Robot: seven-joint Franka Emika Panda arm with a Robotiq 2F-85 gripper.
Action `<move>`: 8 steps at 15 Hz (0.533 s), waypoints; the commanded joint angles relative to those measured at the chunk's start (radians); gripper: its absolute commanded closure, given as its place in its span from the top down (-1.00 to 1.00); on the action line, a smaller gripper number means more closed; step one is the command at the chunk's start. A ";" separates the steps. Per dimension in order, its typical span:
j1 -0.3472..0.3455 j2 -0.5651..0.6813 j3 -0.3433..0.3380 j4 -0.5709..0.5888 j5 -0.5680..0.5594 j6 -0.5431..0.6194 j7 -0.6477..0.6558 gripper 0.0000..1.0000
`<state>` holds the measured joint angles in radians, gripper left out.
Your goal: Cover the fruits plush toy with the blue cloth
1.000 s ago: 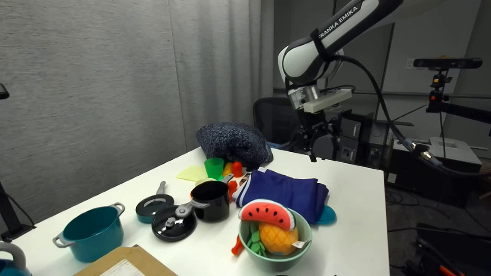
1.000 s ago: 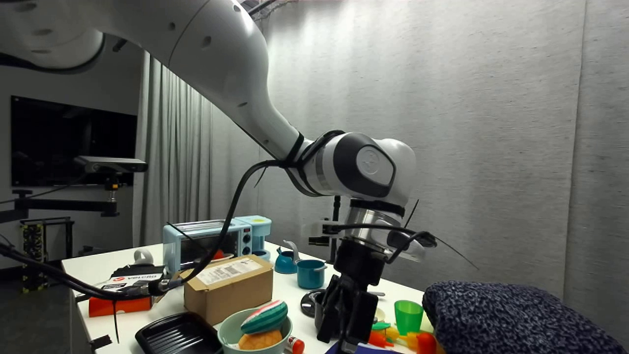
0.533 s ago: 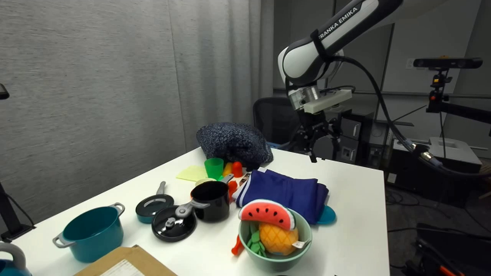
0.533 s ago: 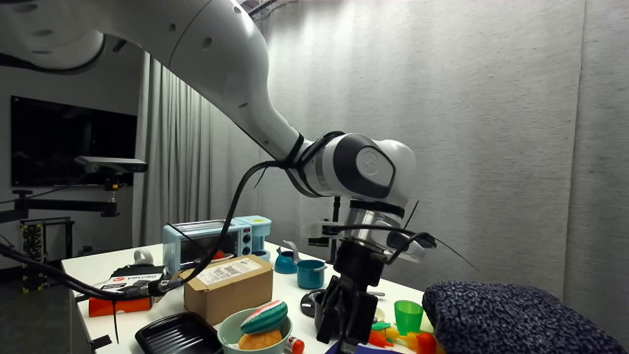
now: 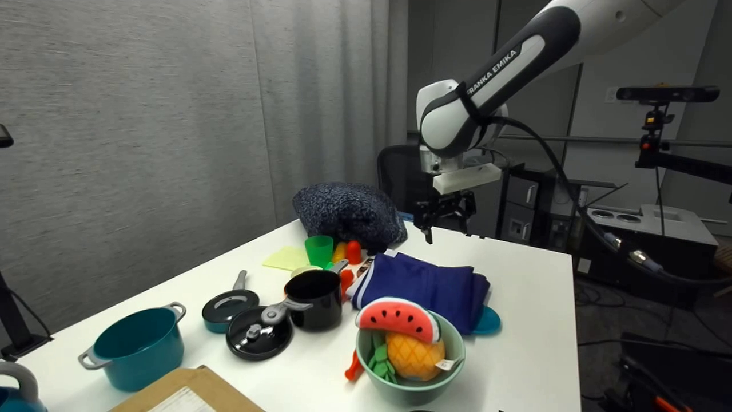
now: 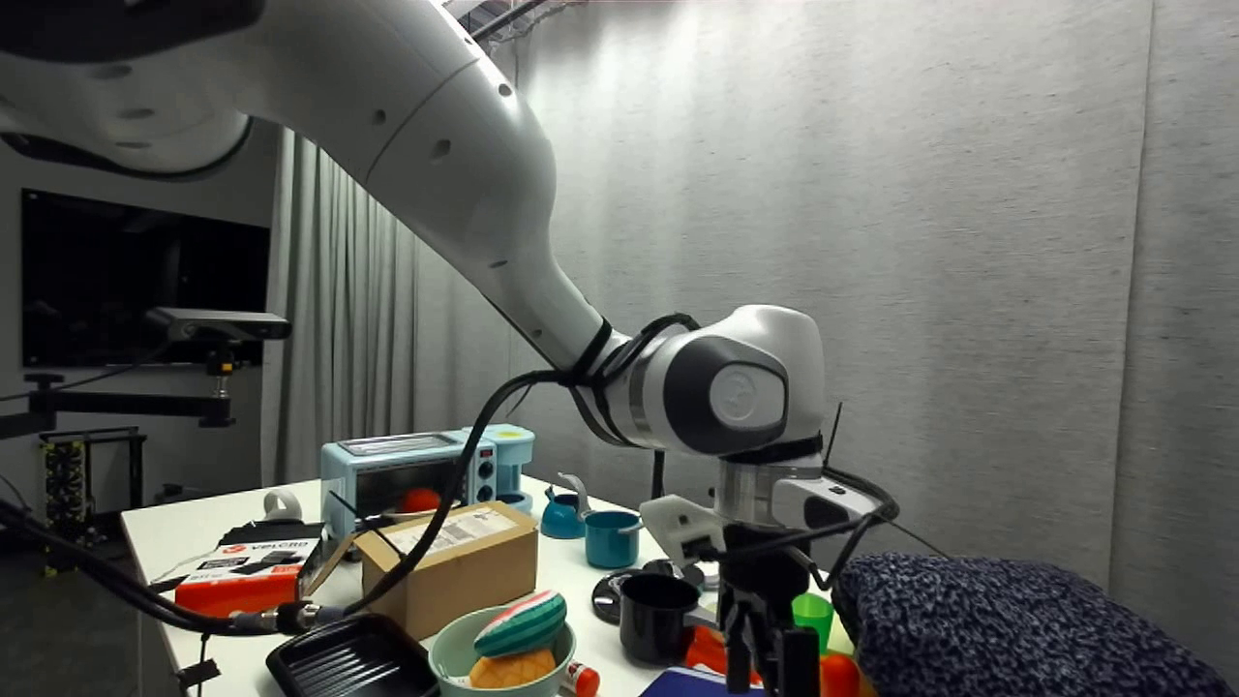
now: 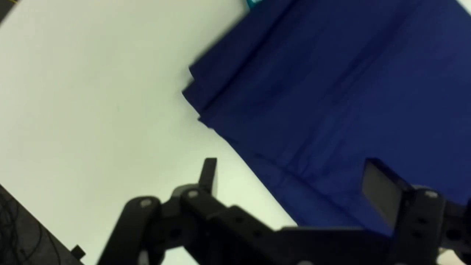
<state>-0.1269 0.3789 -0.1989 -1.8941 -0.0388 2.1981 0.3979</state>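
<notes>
The blue cloth [image 5: 426,286] lies folded and rumpled on the white table, directly behind the pale green bowl [image 5: 394,395] in an exterior view. Inside that bowl sit the fruits plush toys: a watermelon slice [image 5: 399,317] resting on a pineapple [image 5: 414,356]. My gripper [image 5: 448,233] hangs over the table beyond the cloth, pointing down. In the wrist view the gripper [image 7: 290,162] is wide open and holds nothing; one fingertip shows against bare table, the other against the cloth [image 7: 331,110]. An exterior view cuts off most of the cloth [image 6: 692,683] at its lower edge.
A navy bumpy mound [image 5: 349,214] rises at the table's far corner. Left of the cloth stand a black pot [image 5: 314,297], a lid [image 5: 260,335] and small colourful toys. A teal piece [image 5: 487,321] sticks out from beneath the cloth. The cardboard box [image 6: 465,571] stands near the bowl.
The arm has swung toward the navy mound and come lower, and the gripper now points more straight down. Cloth, bowl and plush toys have stayed in place; the jaws remain open.
</notes>
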 commanded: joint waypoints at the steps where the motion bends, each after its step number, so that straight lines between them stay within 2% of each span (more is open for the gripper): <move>1: -0.013 0.104 -0.015 0.034 0.017 0.211 0.018 1.00; 5: -0.044 0.195 -0.006 0.114 0.010 0.135 -0.123 1.00; 8: -0.053 0.258 -0.003 0.192 0.007 0.078 -0.172 1.00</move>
<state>-0.1597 0.5663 -0.2123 -1.8118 -0.0396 2.3462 0.2860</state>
